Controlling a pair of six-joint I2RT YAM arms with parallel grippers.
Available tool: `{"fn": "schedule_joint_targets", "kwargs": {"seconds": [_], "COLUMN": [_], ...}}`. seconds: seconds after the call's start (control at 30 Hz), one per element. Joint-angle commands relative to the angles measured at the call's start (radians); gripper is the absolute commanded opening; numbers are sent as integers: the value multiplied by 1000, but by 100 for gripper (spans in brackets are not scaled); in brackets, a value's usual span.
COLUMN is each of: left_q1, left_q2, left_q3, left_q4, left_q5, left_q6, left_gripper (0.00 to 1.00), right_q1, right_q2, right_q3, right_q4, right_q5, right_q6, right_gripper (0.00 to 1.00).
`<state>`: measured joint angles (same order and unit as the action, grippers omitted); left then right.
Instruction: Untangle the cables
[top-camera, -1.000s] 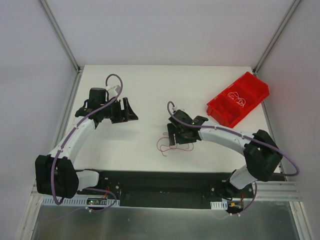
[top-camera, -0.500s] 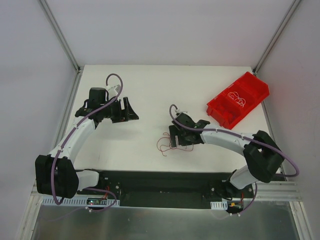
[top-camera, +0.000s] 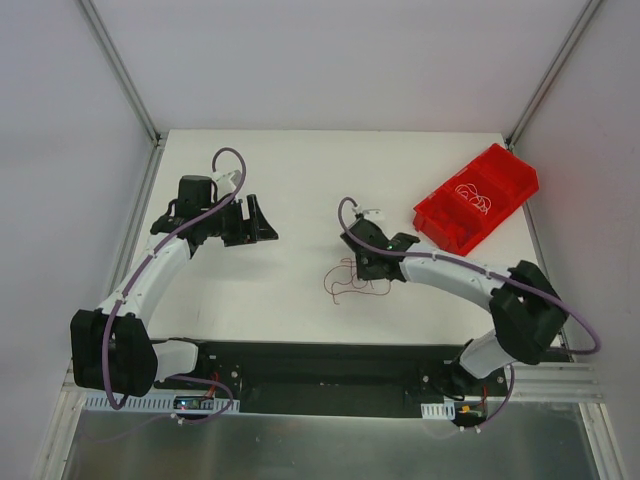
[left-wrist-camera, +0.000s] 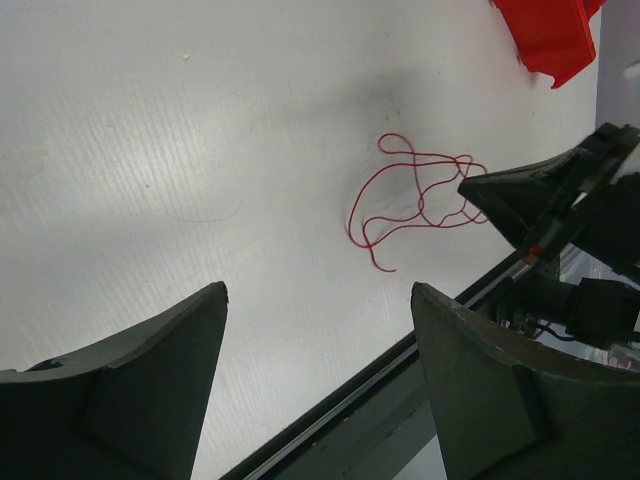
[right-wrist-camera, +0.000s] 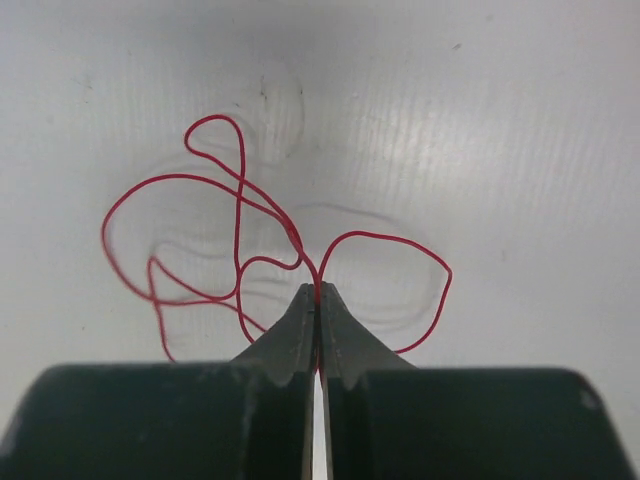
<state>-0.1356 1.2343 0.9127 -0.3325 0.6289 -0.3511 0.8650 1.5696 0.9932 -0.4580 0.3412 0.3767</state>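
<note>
Thin red cables (right-wrist-camera: 240, 230) curl in loose loops over the white table, lifted slightly so that they cast faint shadows. My right gripper (right-wrist-camera: 317, 292) is shut on them, the strands pinched between its fingertips. From above, the cables (top-camera: 350, 279) hang just left of the right gripper (top-camera: 368, 268) near the table's middle. The left wrist view shows the same red tangle (left-wrist-camera: 415, 195) ahead, running to the right gripper's black tip. My left gripper (top-camera: 262, 221) stands open and empty, well to the left of the tangle; the left gripper (left-wrist-camera: 320, 290) has nothing between its fingers.
A red bin (top-camera: 477, 197) holding thin whitish wires sits at the back right of the table; its corner (left-wrist-camera: 550, 35) shows in the left wrist view. The black base rail (top-camera: 320, 362) runs along the near edge.
My right gripper has closed on the red cables and moved slightly toward the back right with them, dragging the tangle off its earlier spot. The left arm has stayed put.
</note>
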Motion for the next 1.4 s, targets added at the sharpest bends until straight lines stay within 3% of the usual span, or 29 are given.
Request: {"fn": "schedule_joint_targets", "kwargs": {"seconds": [0.0, 0.17, 0.3, 0.53, 0.77, 1.13, 1.37], "left_q1": [10, 8, 10, 10, 8, 4, 4], "left_q2": [-4, -4, -1, 21, 22, 53, 56], "left_q3": [-5, -8, -9, -8, -15, -23, -25], "left_q4": [27, 38, 41, 47, 58, 87, 89], "left_q5": [48, 71, 84, 110, 121, 169, 167], "left_q6": [-6, -14, -17, -23, -31, -51, -48], "left_gripper": [73, 73, 73, 73, 73, 73, 73], "right_q1": [-29, -216, -433, -716, -911, -1046, -1048], "right_q2": [-219, -402, -425, -251, 87, 467, 622], "right_q3": [68, 139, 234, 462, 743, 1120, 1182], "right_q4": [-48, -68, -103, -104, -73, -97, -62], "right_q5": [94, 50, 62, 205, 251, 288, 248], "right_q6": [-142, -234, -323, -363, -522, -633, -737], "right_gripper": [0, 0, 0, 0, 0, 0, 0]}}
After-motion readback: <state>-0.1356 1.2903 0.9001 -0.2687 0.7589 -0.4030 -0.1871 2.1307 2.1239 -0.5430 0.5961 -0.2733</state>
